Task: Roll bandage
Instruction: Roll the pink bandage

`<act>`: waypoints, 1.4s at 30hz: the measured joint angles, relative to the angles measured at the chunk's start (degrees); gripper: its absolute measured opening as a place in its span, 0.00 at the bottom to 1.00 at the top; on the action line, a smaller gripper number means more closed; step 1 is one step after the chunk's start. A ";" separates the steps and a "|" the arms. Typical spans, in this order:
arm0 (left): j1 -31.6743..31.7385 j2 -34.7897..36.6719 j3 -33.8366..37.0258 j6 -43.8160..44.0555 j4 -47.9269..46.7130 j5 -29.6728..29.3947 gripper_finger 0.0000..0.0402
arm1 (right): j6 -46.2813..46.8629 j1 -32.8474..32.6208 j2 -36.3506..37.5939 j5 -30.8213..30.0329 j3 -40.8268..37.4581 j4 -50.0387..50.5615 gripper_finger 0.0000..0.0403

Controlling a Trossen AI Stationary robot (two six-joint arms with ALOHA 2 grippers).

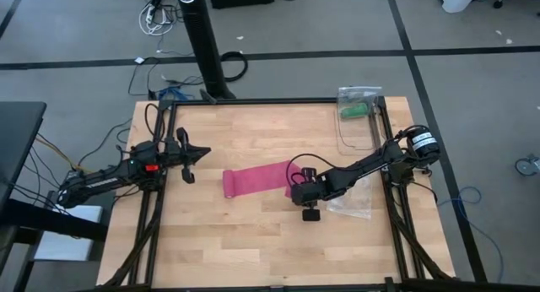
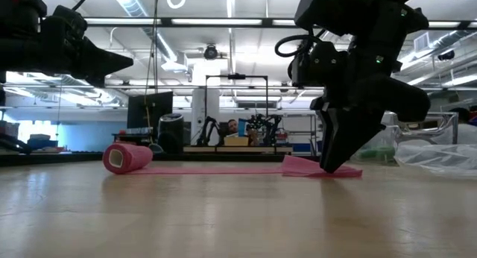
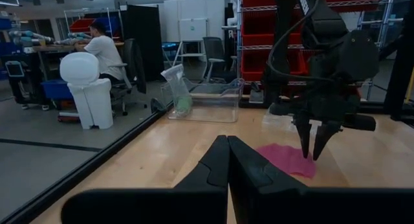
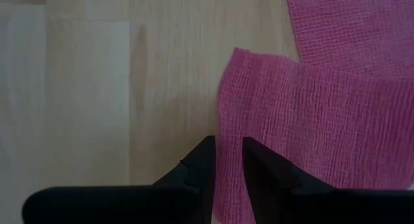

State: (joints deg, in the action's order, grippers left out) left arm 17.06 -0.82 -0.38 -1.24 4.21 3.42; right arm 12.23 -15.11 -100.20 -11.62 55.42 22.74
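The magenta bandage [image 1: 257, 181] lies flat along the table's middle. Its left end is rolled into a small cylinder [image 2: 125, 158] that rests on the table. Its right end is folded over itself [image 4: 272, 107]. My right gripper [image 1: 297, 189] points down over that right end, its fingers a little apart [image 4: 226, 159], with the fabric's edge running between them. My left gripper [image 1: 205, 150] is shut and empty, hovering above the table to the left of the roll. It also shows in the low view [image 2: 127, 63]. My right gripper comes from above, pointing down, at the folded right end of the bandage [image 4: 223, 130]. In the low view its fingertips [image 2: 332, 167] reach down to the fabric, which lies on the table. I cannot tell whether they touch it.
A clear crinkly plastic bag [image 1: 350, 203] lies just right of my right gripper. Another clear bag with a green roll [image 1: 359, 106] stands at the far right corner. Black frame rails [image 1: 160, 199] run along the table's left and right sides. A person [image 3: 103, 49] sits in the room beyond.
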 joint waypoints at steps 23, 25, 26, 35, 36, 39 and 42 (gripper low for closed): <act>0.00 -0.04 -0.01 -0.01 -2.83 -0.59 0.02 | 0.63 -0.17 -0.04 -0.16 -0.04 -0.20 0.24; 0.00 -0.04 -0.02 -0.02 -2.89 -0.57 0.02 | 0.63 -0.17 -0.04 -0.15 -0.04 -0.15 0.24; 0.00 -0.04 -0.02 0.00 -2.89 -0.57 0.02 | 0.63 -0.17 -0.04 -0.16 -0.04 -0.08 0.23; 0.00 -0.24 -0.01 -0.01 -2.95 -0.53 0.02 | 0.20 -0.89 -3.38 -1.07 0.35 -0.62 0.06; 0.00 -0.27 -0.01 -0.01 -2.95 -0.52 0.02 | 0.17 -1.20 -3.07 -1.91 0.35 -0.59 0.04; 0.00 -0.28 -0.02 -0.02 -2.92 -0.47 0.02 | 0.19 -1.66 -1.71 -2.29 0.14 -0.06 0.01; 0.00 -0.31 -0.01 -0.02 -2.93 -0.44 0.02 | 0.95 -1.64 0.05 -2.24 0.00 1.92 0.02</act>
State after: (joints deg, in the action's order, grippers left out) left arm 17.06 -1.13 -0.39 -1.26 1.28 2.98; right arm 13.18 -16.75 -100.15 -13.85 55.42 24.66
